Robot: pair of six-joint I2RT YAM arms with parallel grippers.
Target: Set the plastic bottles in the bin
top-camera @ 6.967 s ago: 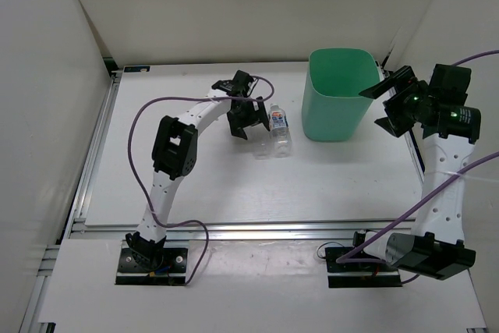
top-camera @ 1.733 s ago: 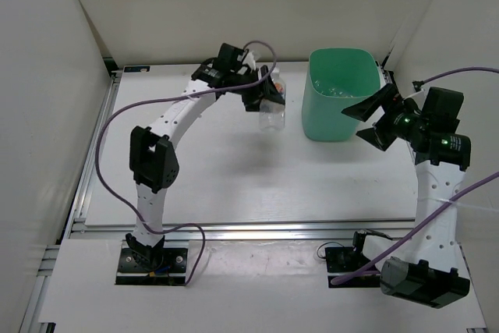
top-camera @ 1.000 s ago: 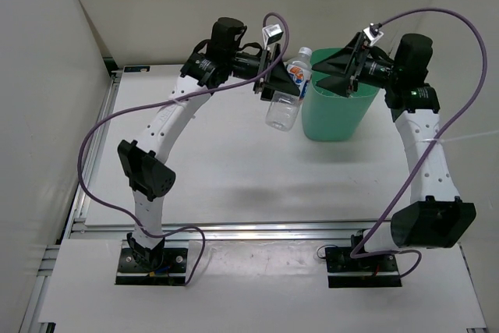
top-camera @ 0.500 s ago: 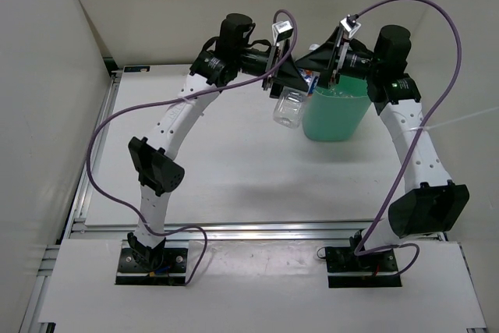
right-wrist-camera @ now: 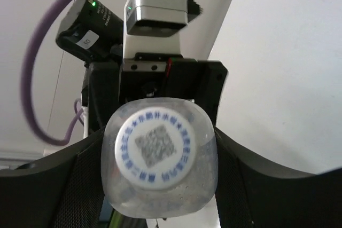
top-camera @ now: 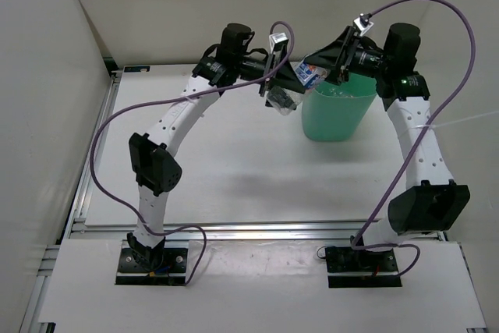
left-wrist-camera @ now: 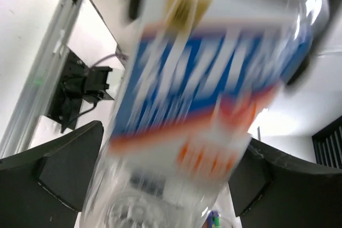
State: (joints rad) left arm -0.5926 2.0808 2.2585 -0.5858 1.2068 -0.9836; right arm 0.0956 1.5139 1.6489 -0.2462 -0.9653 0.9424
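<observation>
Left gripper (top-camera: 292, 87): fingers spread wide on either side of the bottle's lower body, gripping nothing, raised above the tabletop's far edge.
Labelled bottle (top-camera: 310, 74): clear with a blue-white label, tilted in mid-air just left of the bin's rim, cap towards the right wrist.
Right gripper (top-camera: 321, 68): pinching the bottle at its cap end.
Bin (top-camera: 343, 118): mint-green, at the tabletop's far right, below the right gripper.
Risk: held only near the cap, the bottle may swing or slip and land on the tabletop beside the bin. Its base could also catch a left finger while crossing the rim.
</observation>
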